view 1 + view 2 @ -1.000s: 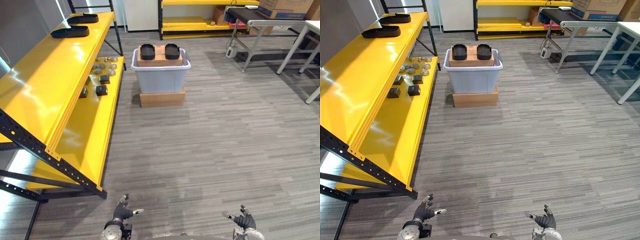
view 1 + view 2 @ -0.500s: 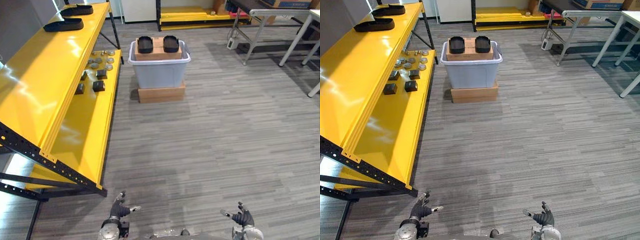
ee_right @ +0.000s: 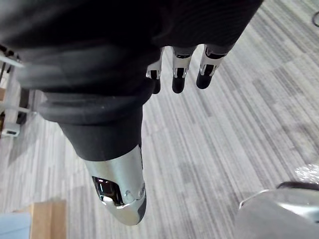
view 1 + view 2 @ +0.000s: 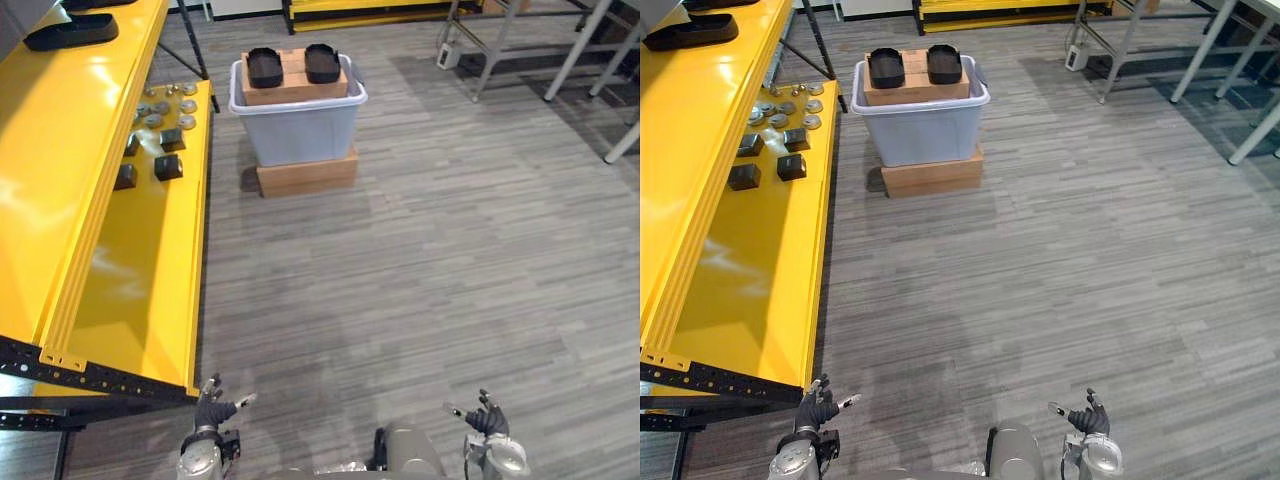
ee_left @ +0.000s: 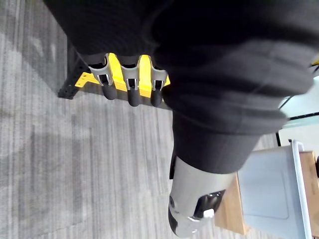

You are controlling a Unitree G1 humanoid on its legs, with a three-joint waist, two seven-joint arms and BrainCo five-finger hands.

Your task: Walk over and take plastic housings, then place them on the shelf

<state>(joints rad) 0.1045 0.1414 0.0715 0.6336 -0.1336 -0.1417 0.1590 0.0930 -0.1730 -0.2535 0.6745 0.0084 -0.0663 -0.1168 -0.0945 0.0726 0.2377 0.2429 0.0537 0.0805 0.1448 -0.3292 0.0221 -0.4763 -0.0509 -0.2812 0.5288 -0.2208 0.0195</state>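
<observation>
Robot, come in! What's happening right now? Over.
Left hand, right hand open, empty. Two black plastic housings on brown cardboard box atop grey plastic tub, ahead. Grey floor between.

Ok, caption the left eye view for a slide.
Black housings on a box in a grey bin beside the yellow shelf.

The grey plank-pattern floor (image 4: 420,260) lies open from the left hand (image 4: 210,410) and right hand (image 4: 485,418) up to the grey plastic tub (image 4: 298,125). The tub stands on a flat brown cardboard box (image 4: 307,172), near the yellow metal shelf (image 4: 150,270), with a narrow strip of floor between them. Two black plastic housings (image 4: 265,67) lie on top of the tub, uncovered from above. The shelf's black perforated rail (image 4: 90,378) projects just beside the left hand. Small dark blocks (image 4: 168,166) and round metal parts (image 4: 165,105) occupy the far lower shelf board; its near part is bare. Grey metal table legs (image 4: 590,50) stand at the far right, well apart from the tub.
</observation>
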